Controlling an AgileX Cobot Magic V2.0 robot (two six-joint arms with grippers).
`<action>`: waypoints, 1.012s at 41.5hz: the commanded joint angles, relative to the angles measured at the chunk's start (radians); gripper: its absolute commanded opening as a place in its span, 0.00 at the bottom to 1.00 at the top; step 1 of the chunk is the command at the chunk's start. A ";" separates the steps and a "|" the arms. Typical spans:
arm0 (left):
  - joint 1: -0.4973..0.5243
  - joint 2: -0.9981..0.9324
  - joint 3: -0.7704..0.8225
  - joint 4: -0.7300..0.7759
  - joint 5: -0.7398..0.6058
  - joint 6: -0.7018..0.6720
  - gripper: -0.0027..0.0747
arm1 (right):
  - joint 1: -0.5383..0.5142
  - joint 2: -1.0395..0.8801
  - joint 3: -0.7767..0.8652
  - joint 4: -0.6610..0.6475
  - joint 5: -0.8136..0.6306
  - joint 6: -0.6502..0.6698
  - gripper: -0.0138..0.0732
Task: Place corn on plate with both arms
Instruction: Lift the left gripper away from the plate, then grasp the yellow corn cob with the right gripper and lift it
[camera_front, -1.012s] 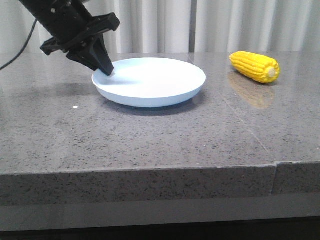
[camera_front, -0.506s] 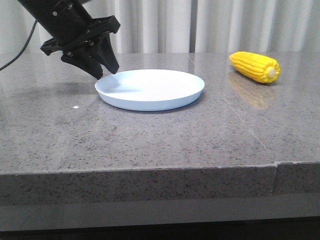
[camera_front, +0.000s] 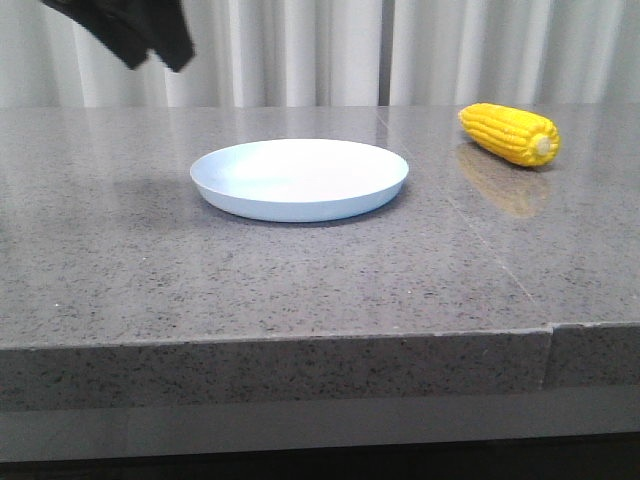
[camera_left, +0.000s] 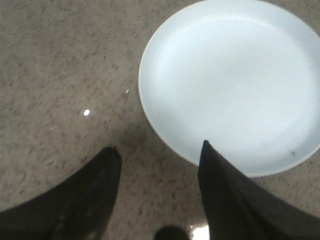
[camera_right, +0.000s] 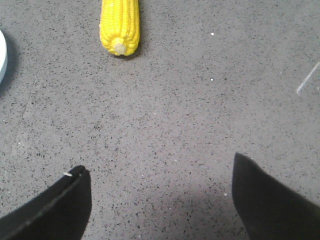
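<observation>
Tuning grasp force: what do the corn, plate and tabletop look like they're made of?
Corn: likely moulded plastic; uniform bright yellow kernels, slight gloss, pale flat cut end.
Plate: pale blue-white, smooth matte; plastic or melamine by the look, though glazed ceramic can't be ruled out.
Tabletop: speckled grey stone or a stone-look composite, polished; the corn's reflection shows in it.
</observation>
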 joint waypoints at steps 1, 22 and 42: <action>-0.013 -0.140 0.057 0.063 -0.038 -0.070 0.50 | -0.002 -0.002 -0.035 -0.009 -0.059 -0.005 0.85; -0.013 -0.572 0.347 0.038 -0.036 -0.072 0.50 | -0.002 0.047 -0.121 0.028 0.030 -0.033 0.88; -0.013 -0.600 0.347 0.036 -0.028 -0.072 0.50 | 0.038 0.459 -0.543 0.059 0.237 -0.094 0.91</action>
